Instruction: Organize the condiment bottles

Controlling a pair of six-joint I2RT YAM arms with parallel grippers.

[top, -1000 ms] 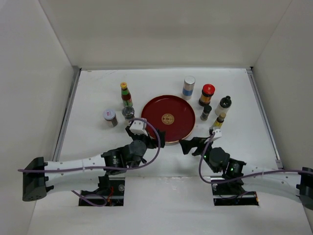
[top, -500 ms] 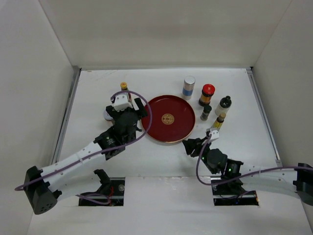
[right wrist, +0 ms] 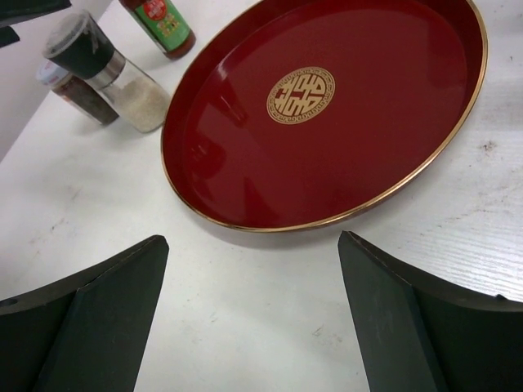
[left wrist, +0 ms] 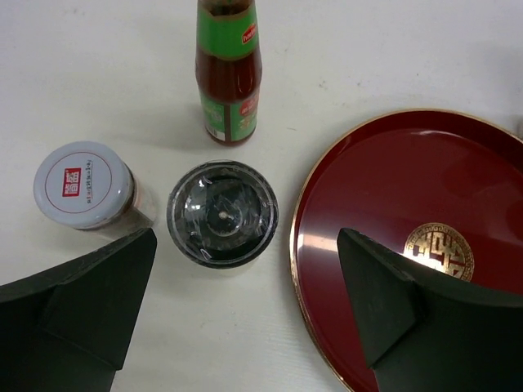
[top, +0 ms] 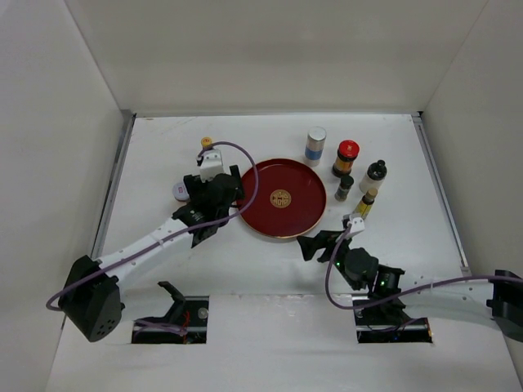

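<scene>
Three condiment bottles stand left of the red tray (top: 281, 198): a green-labelled sauce bottle (left wrist: 229, 73), a white-lidded jar (left wrist: 82, 184) and a black-topped grinder (left wrist: 222, 214). My left gripper (left wrist: 245, 245) hovers open just above them, with the grinder slightly ahead of the gap between its fingers and nothing held. Only the yellow cap (top: 207, 142) and the white-lidded jar (top: 181, 190) show from above. Right of the tray stand several more: a silver-capped jar (top: 315, 145), a red-capped jar (top: 346, 158), a small dark bottle (top: 344, 187), a black-capped bottle (top: 373, 175) and a yellow-capped bottle (top: 367, 202). My right gripper (top: 315, 243) is open and empty at the tray's near edge.
The tray (right wrist: 245, 163) is round with a gold rim and a gold emblem (right wrist: 301, 94), and nothing lies in it. White walls close the table at the back and on both sides. The left fingers (left wrist: 384, 302) overhang the tray's left rim.
My left arm has swung from the tray's near-left edge out over the three left bottles. The right gripper narrowed slightly, staying near the tray's front edge.
</scene>
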